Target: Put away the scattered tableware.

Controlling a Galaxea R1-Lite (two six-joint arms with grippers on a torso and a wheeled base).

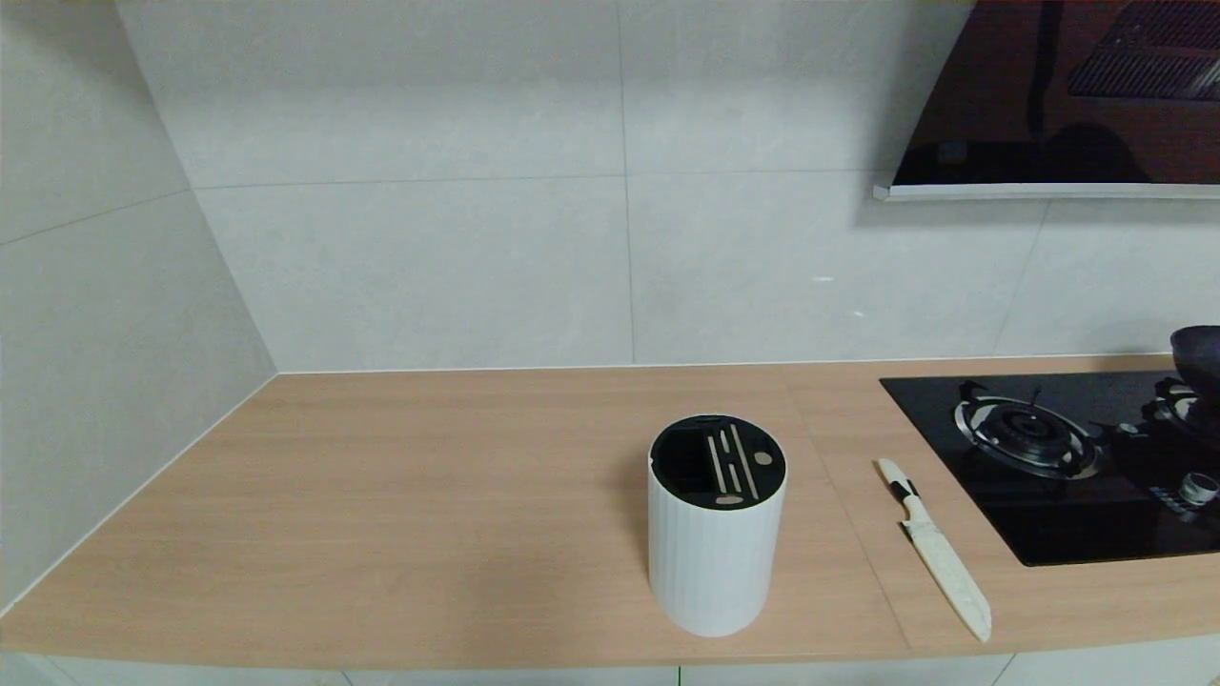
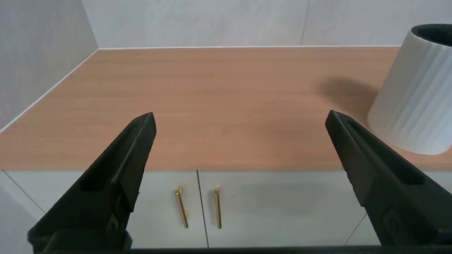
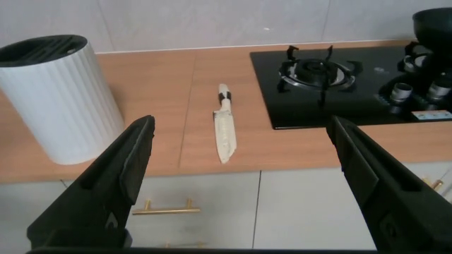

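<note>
The holder (image 1: 717, 534) stands on the table (image 1: 381, 495), near the front edge. The knife (image 1: 932, 548) lies flat on the table, between the holder and the stove (image 1: 1048, 457), touching neither. A pot (image 1: 1199, 353) sits on the stove, far right.

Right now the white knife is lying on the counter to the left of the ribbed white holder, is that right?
Wrong side: the white knife lies on the counter to the right of the ribbed white holder, toward the hob. The head view shows it.
</note>
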